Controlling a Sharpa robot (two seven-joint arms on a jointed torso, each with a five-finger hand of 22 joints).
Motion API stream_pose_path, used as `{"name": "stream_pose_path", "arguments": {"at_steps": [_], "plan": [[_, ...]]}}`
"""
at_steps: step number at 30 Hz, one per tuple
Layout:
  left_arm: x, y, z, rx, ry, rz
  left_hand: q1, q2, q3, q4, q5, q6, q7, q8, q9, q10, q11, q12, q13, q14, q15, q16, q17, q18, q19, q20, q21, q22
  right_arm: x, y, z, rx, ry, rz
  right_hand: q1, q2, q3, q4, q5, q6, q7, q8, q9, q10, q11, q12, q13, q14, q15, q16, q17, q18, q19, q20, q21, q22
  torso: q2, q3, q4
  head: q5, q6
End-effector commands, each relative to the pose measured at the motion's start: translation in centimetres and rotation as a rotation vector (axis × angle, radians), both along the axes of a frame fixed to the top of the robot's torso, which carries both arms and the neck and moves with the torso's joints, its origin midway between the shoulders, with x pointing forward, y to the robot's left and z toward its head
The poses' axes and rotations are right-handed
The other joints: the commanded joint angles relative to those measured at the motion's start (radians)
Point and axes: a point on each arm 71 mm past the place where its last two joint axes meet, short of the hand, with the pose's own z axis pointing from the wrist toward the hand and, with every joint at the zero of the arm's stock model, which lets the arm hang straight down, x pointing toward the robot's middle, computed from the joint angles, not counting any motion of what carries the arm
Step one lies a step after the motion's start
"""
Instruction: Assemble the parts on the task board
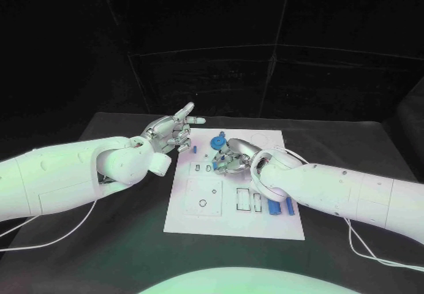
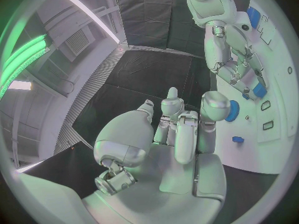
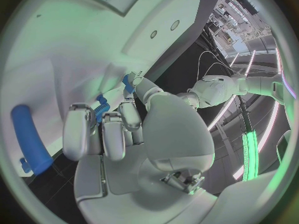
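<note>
Task board (image 1: 231,214): flat white rectangular plate lying in the middle of the black table (image 1: 115,245), long side running away from the robot. Its surface carries outlined cut-outs: near the front a square panel with a small round hole, beside it narrow upright rectangular slots, and at the far end a faint circle outline.

Blue bars (image 1: 281,206): two slim blue parts lying side by side on the board's near right portion, just beside the rectangular slots. In the right wrist view one long blue rod (image 3: 30,139) lies flat on the white surface.

Right hand (image 1: 231,156): over the board's middle, fingers curled down and pinching a small blue part (image 3: 102,105) at the fingertips, close to the board surface.

Round blue part (image 1: 217,143): a knob-like disc on the board's far left area, just beyond the right hand; a small blue peg (image 2: 238,139) sits nearby.

Left hand (image 1: 172,131): at the board's far left edge, fingers extended and lightly apart, holding nothing; it does not touch the board.
</note>
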Motion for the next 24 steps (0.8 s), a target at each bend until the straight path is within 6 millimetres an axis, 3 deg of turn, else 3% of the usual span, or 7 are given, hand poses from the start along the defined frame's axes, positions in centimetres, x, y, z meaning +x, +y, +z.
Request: {"name": "stream_pose_path", "arguments": {"at_steps": [1,24], "plan": [[0.03,-0.11,0.18,-0.005,-0.015,-0.011,0.011,0.000,0.000,-0.004,0.001,-0.004,0.000,-0.004,0.002,-0.006,0.002,-0.002,0.001,0.098,0.008,-0.003,0.235,0.000,-0.004,0.001,-0.004,0.001,0.05,0.02,-0.06,-0.038,-0.001,-0.004,0.000,0.003,-0.002,0.003,-0.002,0.021,0.017,0.004,0.004,-0.006,0.001,-0.007,-0.001,0.086,0.005,-0.002,0.182,0.006,-0.004,0.002,-0.004,-0.001,-0.001,0.0001,0.0007,-0.001,0.000],[0.08,-0.14,0.15,-0.005,-0.011,-0.015,0.012,0.000,0.000,-0.005,0.001,-0.004,0.000,-0.004,0.002,-0.006,0.002,-0.002,0.001,0.099,0.008,-0.002,0.236,0.000,-0.003,0.001,-0.004,0.001,-0.08,0.12,-0.25,-0.079,0.013,-0.006,0.000,-0.005,-0.012,0.007,-0.004,-0.001,0.025,-0.008,-0.001,-0.024,0.007,-0.023,-0.017,0.085,0.009,-0.003,0.180,0.006,-0.007,0.005,-0.008,-0.005,0.000,0.0005,0.0004,-0.001,-0.002]]}}
